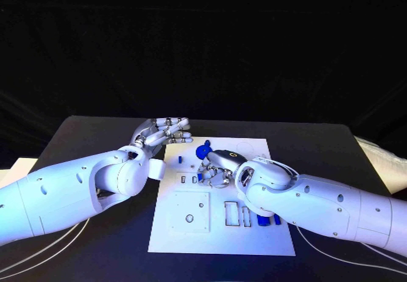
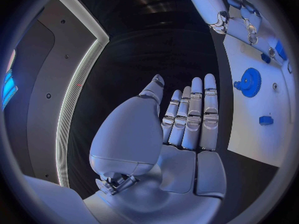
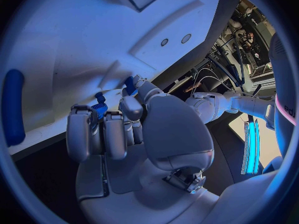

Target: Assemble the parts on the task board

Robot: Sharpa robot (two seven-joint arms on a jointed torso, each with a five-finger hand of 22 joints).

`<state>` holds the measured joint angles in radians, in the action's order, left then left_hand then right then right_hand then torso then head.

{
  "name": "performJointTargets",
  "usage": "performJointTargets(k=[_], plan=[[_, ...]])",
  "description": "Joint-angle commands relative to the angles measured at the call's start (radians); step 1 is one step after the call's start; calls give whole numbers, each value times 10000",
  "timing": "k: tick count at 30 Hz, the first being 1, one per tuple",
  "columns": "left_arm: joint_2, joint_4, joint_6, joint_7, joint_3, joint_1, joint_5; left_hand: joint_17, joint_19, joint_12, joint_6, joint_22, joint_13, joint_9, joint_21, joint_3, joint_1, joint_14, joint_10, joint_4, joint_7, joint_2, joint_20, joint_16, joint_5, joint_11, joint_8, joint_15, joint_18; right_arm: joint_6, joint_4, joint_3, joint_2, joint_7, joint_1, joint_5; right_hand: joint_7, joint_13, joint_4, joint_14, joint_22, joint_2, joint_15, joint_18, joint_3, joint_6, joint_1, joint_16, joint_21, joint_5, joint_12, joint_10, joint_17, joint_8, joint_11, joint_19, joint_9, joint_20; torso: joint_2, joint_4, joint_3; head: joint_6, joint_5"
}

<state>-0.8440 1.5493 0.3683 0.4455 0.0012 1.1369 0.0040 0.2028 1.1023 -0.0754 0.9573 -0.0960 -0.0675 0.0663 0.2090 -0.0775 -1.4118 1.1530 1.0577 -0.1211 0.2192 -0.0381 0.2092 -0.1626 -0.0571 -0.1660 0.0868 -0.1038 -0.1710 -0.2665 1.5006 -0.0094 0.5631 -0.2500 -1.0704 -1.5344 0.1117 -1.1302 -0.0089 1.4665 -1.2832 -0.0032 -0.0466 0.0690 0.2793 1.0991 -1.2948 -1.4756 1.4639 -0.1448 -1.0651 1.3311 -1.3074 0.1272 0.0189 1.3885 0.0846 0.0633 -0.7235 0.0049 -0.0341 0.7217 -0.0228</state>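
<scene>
The white task board (image 1: 222,235) lies in the middle of the black table. A blue gear (image 1: 202,151) stands near its far edge and shows as the gear (image 2: 249,82) in the left wrist view, with a small blue piece (image 2: 266,120) close by. My right hand (image 1: 216,168) hovers over the board just on the near side of the gear, fingers curled down. In the right wrist view, my right hand (image 3: 118,129) pinches a small blue part (image 3: 99,108) between thumb and fingers above the board (image 3: 74,45). My left hand (image 1: 165,133) is held flat with straight fingers beside the board's far left corner, holding nothing.
Two blue pieces (image 1: 268,220) lie at the board's right edge next to narrow slots (image 1: 230,212). A long blue piece (image 3: 12,104) lies near the board's edge. A square recessed plate (image 1: 190,211) takes up the board's near left. Black table surrounds the board.
</scene>
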Motion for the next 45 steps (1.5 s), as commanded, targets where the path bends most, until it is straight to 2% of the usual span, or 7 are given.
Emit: performJointTargets(k=[1,7,20,28,33,36,45], plan=[[19,15,-195,49,5,3,25,13,70,59,-26,12,10,-6,-39,23,8,54,-26,58,43,114,0,33,18,0,-34,-37,-93,594,-45,-68,-5,-213,77,-251,-38,194,11,626,76,-138,5,-38,-69,29,112,89,-78,-69,254,-176,-532,-105,39,-122,167,15,6,2,-7,12,-9],[20,12,-202,38,5,3,25,13,70,59,-26,12,10,-6,-39,23,8,54,-26,58,43,114,0,33,18,0,-34,-37,-93,619,-48,-76,-6,-211,81,-303,162,392,-13,618,163,-472,129,-25,-172,-439,239,129,-133,-370,521,-323,-490,-427,196,-175,48,109,1,0,-5,26,-16],[15,11,-231,1,4,3,25,27,77,66,-26,19,10,-6,-53,27,6,56,-25,86,43,125,0,51,19,0,-44,-37,-93,546,-70,-86,-11,-214,85,-355,223,566,8,605,258,-607,184,-3,-245,-559,329,171,-183,-429,733,-447,-429,-533,254,-234,0,171,1,4,-11,50,-25],[14,6,-242,-12,4,3,25,27,77,66,-26,19,10,-6,-53,27,6,56,-25,86,43,125,0,51,19,0,-44,-37,-93,245,-74,-92,-28,-207,89,-337,335,1040,208,573,444,-922,289,35,-693,-1169,653,267,-287,-403,1255,-780,-297,-660,375,-346,-180,275,-2,-2,-10,50,-30],[14,4,-254,-20,4,3,25,27,77,66,-26,19,10,-6,-53,27,6,56,-25,86,43,125,0,51,19,0,-44,-37,-93,-186,-53,-94,-18,-189,95,-305,425,1224,377,544,594,-998,359,65,-1067,-1640,731,350,-368,-314,1423,-963,-177,-652,463,-433,-204,342,-1,-6,-7,52,-30],[15,-2,-273,-24,3,2,25,32,78,71,-30,22,11,-7,-60,30,10,53,-31,94,45,128,1,60,19,-2,-50,-39,-92,-591,18,-95,13,-116,108,-402,503,1377,438,525,709,-1037,412,87,-1298,-1941,628,404,-431,-491,1562,-1143,-106,-643,525,-501,-201,393,1,-3,-2,48,-16],[32,-33,-310,-54,-4,-7,25,45,106,72,-24,21,10,-5,-58,26,5,76,-26,112,38,145,-5,61,18,3,-53,-30,-98,-1949,548,-53,303,410,154,-601,528,1477,483,514,753,-1054,443,99,-1517,-2066,425,446,-463,-646,1611,-1256,-57,-619,552,-520,-183,427,11,-2,2,33,-38]])
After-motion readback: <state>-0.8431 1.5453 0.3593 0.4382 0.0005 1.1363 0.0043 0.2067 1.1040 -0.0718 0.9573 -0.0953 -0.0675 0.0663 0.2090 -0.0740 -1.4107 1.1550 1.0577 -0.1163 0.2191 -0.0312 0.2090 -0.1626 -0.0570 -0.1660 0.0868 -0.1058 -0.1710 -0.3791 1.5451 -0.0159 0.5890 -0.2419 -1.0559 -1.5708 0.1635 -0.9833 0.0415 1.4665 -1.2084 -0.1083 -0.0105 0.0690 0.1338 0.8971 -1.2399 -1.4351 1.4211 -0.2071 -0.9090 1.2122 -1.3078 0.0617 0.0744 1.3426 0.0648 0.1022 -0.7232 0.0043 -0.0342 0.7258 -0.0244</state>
